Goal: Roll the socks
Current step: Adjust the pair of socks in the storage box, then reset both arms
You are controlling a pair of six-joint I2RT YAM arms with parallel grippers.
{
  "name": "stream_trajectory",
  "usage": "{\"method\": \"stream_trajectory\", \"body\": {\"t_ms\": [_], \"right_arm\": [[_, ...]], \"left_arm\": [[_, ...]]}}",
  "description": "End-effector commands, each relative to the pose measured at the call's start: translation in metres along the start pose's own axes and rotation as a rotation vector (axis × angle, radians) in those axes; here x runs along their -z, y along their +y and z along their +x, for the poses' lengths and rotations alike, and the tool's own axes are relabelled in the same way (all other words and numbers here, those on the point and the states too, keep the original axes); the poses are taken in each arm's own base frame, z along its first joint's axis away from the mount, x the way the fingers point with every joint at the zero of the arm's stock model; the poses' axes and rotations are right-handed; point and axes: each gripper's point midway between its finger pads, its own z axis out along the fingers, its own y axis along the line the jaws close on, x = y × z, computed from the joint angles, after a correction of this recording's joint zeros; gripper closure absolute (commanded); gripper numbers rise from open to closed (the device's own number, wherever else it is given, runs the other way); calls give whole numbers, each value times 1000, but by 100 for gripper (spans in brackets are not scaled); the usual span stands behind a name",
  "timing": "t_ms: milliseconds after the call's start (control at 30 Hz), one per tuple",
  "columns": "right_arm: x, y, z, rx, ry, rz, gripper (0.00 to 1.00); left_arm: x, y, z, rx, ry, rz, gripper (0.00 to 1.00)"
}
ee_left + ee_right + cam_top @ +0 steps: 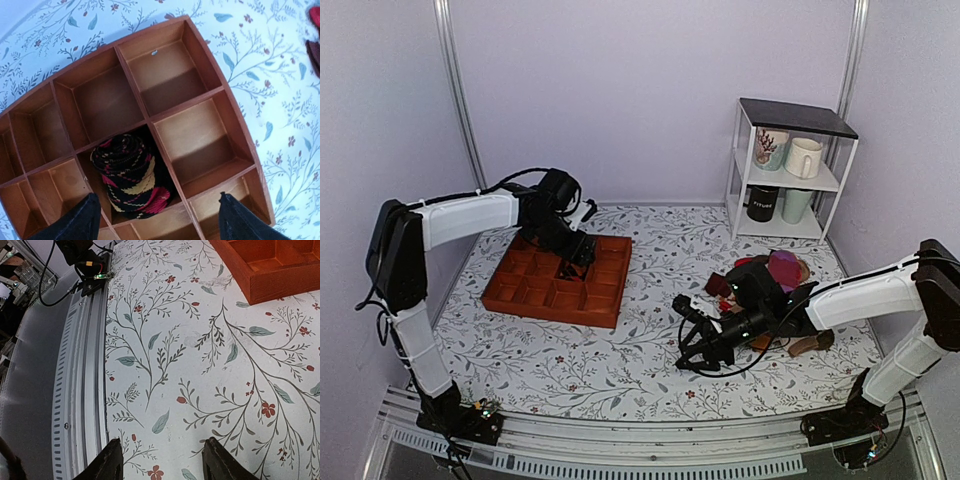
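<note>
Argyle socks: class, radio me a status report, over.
Left gripper open, above wooden tray. Right gripper open, empty, over table. Argyle socks rolled, sitting in a tray compartment. Nothing blocking the roll.

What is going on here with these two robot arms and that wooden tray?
The black argyle socks are already rolled into a bundle and sit in one compartment of the wooden tray. The left arm hangs above them, jaws open, not holding them. The right arm hovers over the table with open, empty jaws, near a pile of other socks.

Floral table (620, 350): wooden tray (555, 305) left, shelf rack (795, 115) back-right, sock pile (785, 268) right.
</note>
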Motion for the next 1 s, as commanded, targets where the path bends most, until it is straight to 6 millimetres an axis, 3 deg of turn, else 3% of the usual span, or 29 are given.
{"method": "stream_trajectory", "body": {"t_ms": [0,100,233,333,467,567,667,767,967], "right_arm": [[3,-5,-3,5,-3,26,44],[6,-10,-5,8,-18,67,43],[11,-21,-16,0,-66,144,36],[14,-31,-29,-50,-100,198,1],[23,-44,-50,-142,-145,279,0],[43,-54,-65,-179,-218,386,0],[62,-69,-74,-241,-258,512,0],[72,-70,-82,-260,-283,543,0],[105,-84,-92,-385,-389,692,0]], "left_arm": [[17,2,-16,45,-89,10,15],[32,8,-19,55,-148,-22,2],[56,20,-15,65,-232,-90,1],[74,29,-7,77,-277,-130,1],[88,40,15,122,-323,-153,0],[109,46,26,182,-435,-151,1],[120,43,43,216,-520,-118,1],[130,41,51,229,-578,-94,0],[121,46,69,263,-513,-122,1]]}}
